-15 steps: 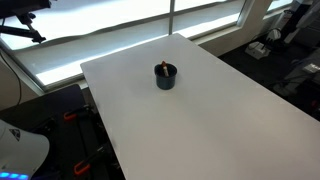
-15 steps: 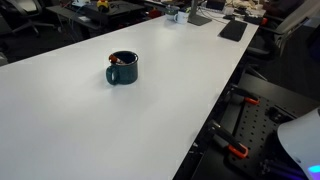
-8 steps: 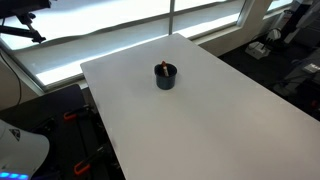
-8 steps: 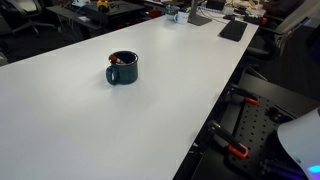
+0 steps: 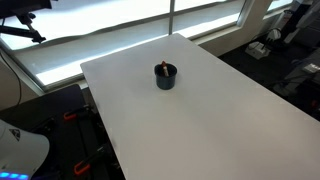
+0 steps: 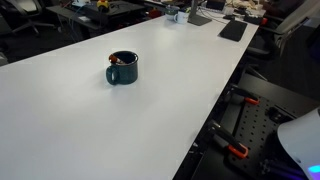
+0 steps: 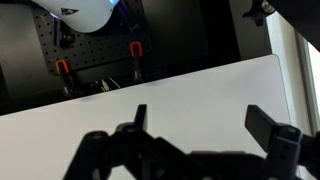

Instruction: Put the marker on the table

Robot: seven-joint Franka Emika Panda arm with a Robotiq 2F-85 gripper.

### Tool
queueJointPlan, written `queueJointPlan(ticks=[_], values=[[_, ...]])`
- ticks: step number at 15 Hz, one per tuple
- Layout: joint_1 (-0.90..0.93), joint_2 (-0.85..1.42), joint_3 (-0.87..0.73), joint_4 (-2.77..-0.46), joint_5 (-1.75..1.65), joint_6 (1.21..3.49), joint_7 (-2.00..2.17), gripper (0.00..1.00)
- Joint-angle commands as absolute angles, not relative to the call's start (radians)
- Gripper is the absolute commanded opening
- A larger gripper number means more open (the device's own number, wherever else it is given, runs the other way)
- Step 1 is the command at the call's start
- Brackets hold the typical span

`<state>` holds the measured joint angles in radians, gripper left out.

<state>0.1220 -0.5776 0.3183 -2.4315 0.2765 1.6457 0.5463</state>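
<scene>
**Nothing stirs: marker sits in the mug, claw hangs wide**

Nothing has moved since the earlier frames. In both exterior views the mug (image 5: pixel 166 77) stands just where it stood, and the arm has not come into either of them.

The marker (image 5: pixel 161 69) stands inside the mug, its reddish-orange end poking just above the rim and leaning against the wall. The mug sits on the far half of the table (image 5: pixel 205 125), well clear of every edge. Only the wrist view shows the claw (image 7: pixel 198 116), a dark outline low in the picture with its fingers (image 7: pixel 139 114) spread apart and nothing between them. Past it lie a strip of white table and the near edge, with a pegboard and red clamps (image 7: pixel 134 50) below. Neither mug nor marker shows in that view.

My judgement is that the task has barely begun and the step in hand is the approach. To do it well, bring the claw over the mug from above and line the fingers up on either side of the marker's raised end. Lower only as far as the rim allows, and close gently. The mug is the hazard: a finger catching its wall or handle could tip it. Lift straight up until the marker clears the rim, then lay it on open table beside the mug.
</scene>
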Motion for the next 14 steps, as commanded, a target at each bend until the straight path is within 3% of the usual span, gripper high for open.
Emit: queueJointPlan(ticks=[1, 6, 7, 14], values=[[0.108, -0.496, 0.270, -2.407, 0.277, 1.670, 0.460, 1.00], [0.065, -0.268, 0.195, -2.228, 0.204, 1.658, 0.356, 1.00], [0.082, -0.386, 0.200, -2.339, 0.228, 1.678, 0.384, 1.00], [0.077, -0.260, 0.180, -2.241, 0.211, 1.678, 0.361, 1.00]])
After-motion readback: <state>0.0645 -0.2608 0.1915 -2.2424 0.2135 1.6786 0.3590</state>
